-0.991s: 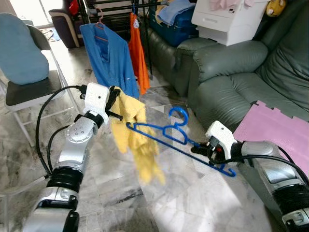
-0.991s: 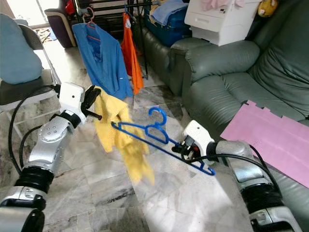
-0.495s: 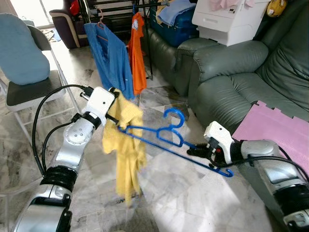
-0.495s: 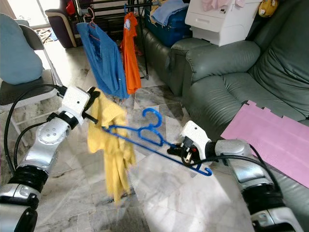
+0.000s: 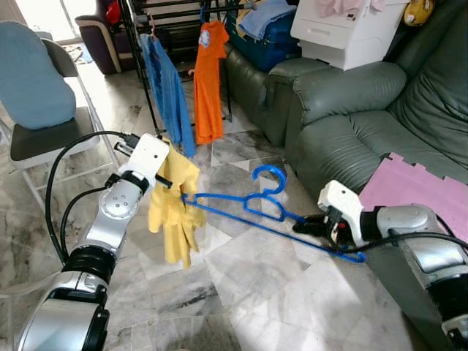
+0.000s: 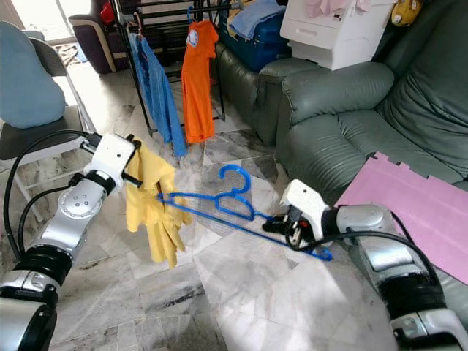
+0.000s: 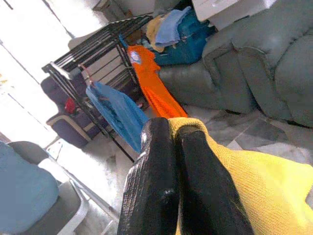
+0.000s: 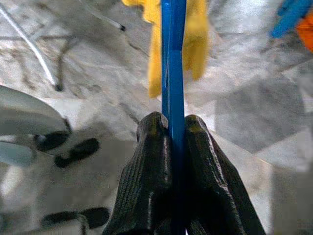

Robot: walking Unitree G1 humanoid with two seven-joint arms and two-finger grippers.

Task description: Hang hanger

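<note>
Two silver arms reaching forward over a marble floor (image 5: 256,292) in the left eye view. Left gripper (image 5: 165,178) raised at chest level, pinching a yellow garment (image 5: 172,212) that droops beside it. Right gripper (image 5: 311,225) held low, clamped on the upper bar of a blue hanger (image 5: 252,212) stretching toward the garment, hook up.

Left wrist view: black fingers (image 7: 161,186) pressed together on yellow cloth.

Right wrist view: fingers (image 8: 151,176) squeezed around the blue bar.
</note>
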